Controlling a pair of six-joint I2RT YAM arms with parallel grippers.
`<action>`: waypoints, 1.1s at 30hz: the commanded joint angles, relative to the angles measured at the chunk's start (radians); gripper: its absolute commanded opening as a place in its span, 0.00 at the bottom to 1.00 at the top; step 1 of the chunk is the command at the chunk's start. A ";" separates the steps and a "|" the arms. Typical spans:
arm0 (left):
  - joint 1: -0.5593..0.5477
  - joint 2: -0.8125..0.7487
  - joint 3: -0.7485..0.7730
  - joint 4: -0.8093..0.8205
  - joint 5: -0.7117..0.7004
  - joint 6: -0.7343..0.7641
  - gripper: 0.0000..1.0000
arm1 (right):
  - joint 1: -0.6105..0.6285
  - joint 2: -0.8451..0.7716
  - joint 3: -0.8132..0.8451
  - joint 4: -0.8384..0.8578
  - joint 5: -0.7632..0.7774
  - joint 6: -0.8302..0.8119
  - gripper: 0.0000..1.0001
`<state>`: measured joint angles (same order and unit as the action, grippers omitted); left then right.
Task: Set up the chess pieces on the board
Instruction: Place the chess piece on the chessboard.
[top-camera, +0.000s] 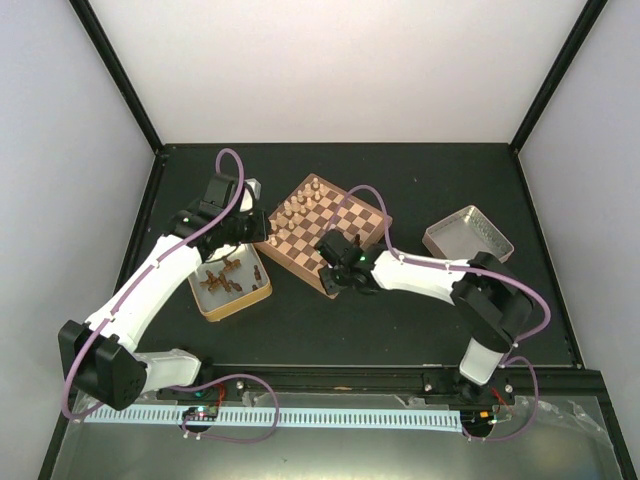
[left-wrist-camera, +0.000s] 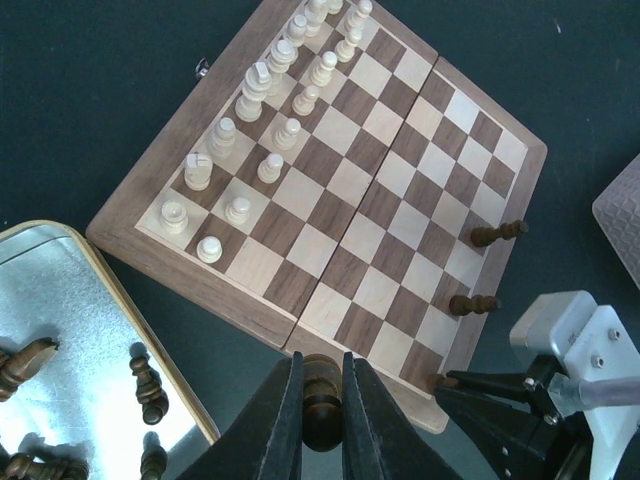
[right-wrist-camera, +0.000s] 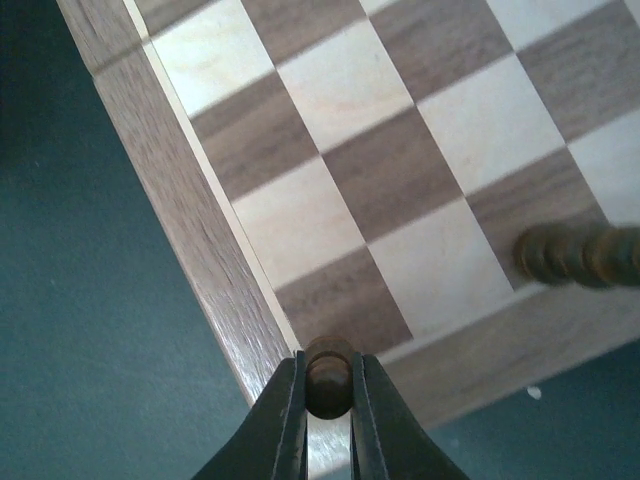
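Observation:
The board (top-camera: 352, 222) lies mid-table, with cream chessmen (top-camera: 300, 205) along its far-left side. My left gripper (top-camera: 243, 228) is shut on a dark brown chess piece (left-wrist-camera: 322, 410) and holds it above the table just off the board's (left-wrist-camera: 370, 200) near rim. My right gripper (top-camera: 338, 275) is shut on another dark piece (right-wrist-camera: 329, 385) over the rim at the board's (right-wrist-camera: 370, 170) near corner. Two dark pieces (left-wrist-camera: 497, 233) (left-wrist-camera: 472, 303) stand on the board's right edge row, and one of them shows in the right wrist view (right-wrist-camera: 575, 255).
A metal tray (top-camera: 240, 310) left of the board holds several loose dark pieces (left-wrist-camera: 148, 388). A second metal tray (top-camera: 467, 233) sits right of the board. The right gripper's fingers (left-wrist-camera: 490, 395) reach into the left wrist view at the board's corner.

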<state>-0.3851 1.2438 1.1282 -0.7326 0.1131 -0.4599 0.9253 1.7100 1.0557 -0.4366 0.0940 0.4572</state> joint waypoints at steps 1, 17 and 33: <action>0.009 0.006 -0.004 0.022 0.019 0.001 0.11 | 0.007 0.045 0.076 0.017 0.016 -0.006 0.03; 0.014 0.006 -0.008 0.023 0.028 0.004 0.11 | 0.007 0.157 0.165 -0.014 0.037 -0.016 0.09; 0.014 0.015 -0.009 0.023 0.073 0.006 0.11 | 0.007 0.094 0.164 0.007 -0.002 0.024 0.42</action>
<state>-0.3786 1.2457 1.1160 -0.7319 0.1482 -0.4599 0.9264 1.8637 1.2156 -0.4408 0.1081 0.4557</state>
